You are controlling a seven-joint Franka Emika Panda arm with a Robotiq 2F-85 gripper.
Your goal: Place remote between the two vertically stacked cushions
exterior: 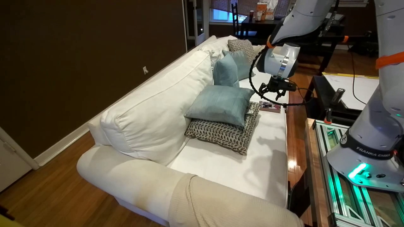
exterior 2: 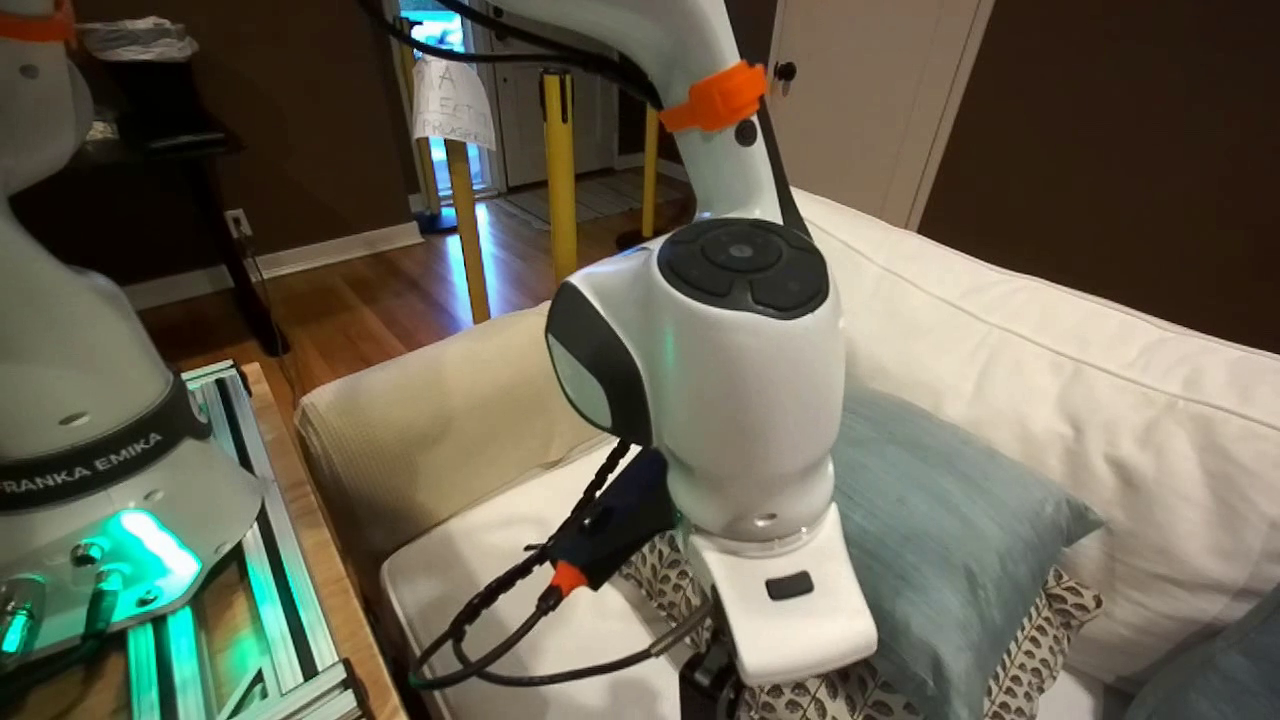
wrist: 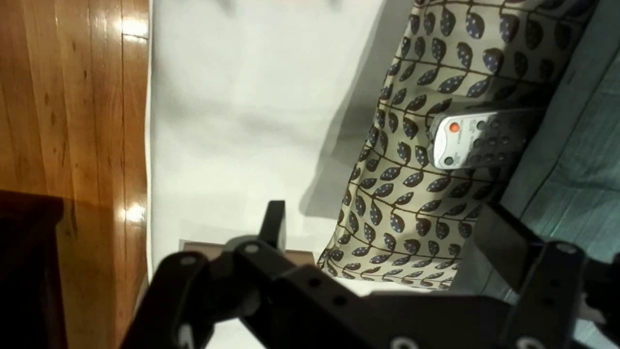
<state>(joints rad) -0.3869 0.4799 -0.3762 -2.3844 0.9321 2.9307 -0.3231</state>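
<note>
1. Remote (wrist: 477,140): in my wrist view it lay on the leaf-print cushion (wrist: 411,194), the end with the orange button in plain sight and the far end hidden under the edge of the light-blue cushion (wrist: 581,160).
2. The light-blue cushion rested on top of the leaf-print cushion, so the remote was partly between the two; I couldn't tell how much of it was covered.
3. Gripper (wrist: 387,228): I had it spread, with its two jaws well apart. In an exterior view it hung above the sofa seat (exterior: 230,173), near the two cushions.
4. A booklet (exterior: 270,106) lay on the sofa seat, just beside a corner of the leaf-print cushion.
5. In an exterior view the arm (exterior 2: 750,400) blocked part of both cushions from me, and I couldn't make out the jaws there.
</note>
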